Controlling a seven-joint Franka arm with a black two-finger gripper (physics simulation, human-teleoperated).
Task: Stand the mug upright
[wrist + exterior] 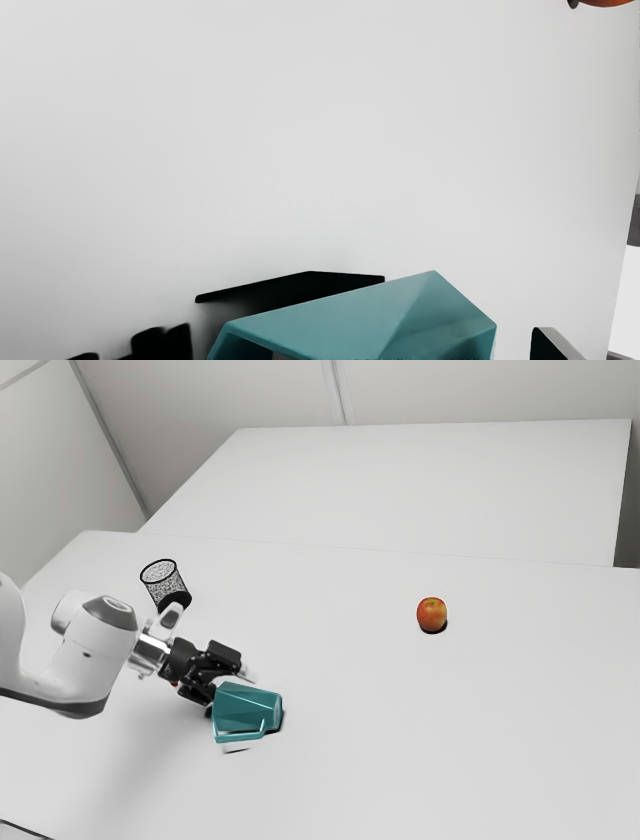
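Teal mug (255, 705)'s lying on its side on the worktop (400, 730), long axis roughly left-right in the exterior view, mouth towards that view's left, handle on the near side. Hand (243, 712)'s open, fingers straddling it. Further back there's an apple (432, 614), then a black mesh cup (164, 584) standing upright.

Readable text: none | labels, brands: none | numbers: none | signs: none

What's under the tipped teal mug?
Dark shadow falls on the white table beside the mug; the spot directly beneath is covered by the mug, so anything there cannot be seen.
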